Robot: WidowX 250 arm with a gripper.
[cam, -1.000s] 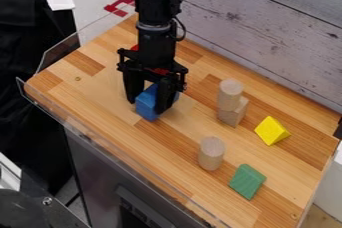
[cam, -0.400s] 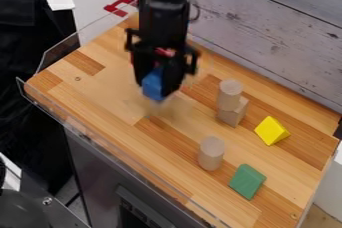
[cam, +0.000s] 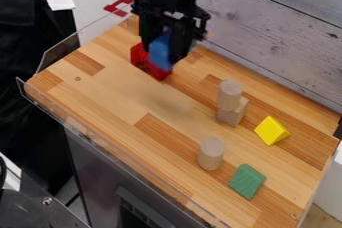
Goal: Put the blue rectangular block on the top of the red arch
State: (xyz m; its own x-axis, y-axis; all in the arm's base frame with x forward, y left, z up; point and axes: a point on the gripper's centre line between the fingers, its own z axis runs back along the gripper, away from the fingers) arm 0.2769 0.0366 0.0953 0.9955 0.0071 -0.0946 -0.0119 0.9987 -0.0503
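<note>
At the upper left of the table, my gripper hangs down, shut on the blue rectangular block. The block is held off the tabletop, overlapping the red arch in the view. That arch stands on the wood behind the gripper and block, its left side and lower edge showing while the rest is hidden. Whether block and arch touch, I cannot tell.
A wooden cylinder stands on a wooden block right of centre. Nearer are another wooden cylinder, a green block and a yellow triangular block. A plank wall runs behind the table.
The gripper has lifted the blue block off the table and carried it up and back toward the wall. More of the red arch shows. The other blocks have stayed put.
</note>
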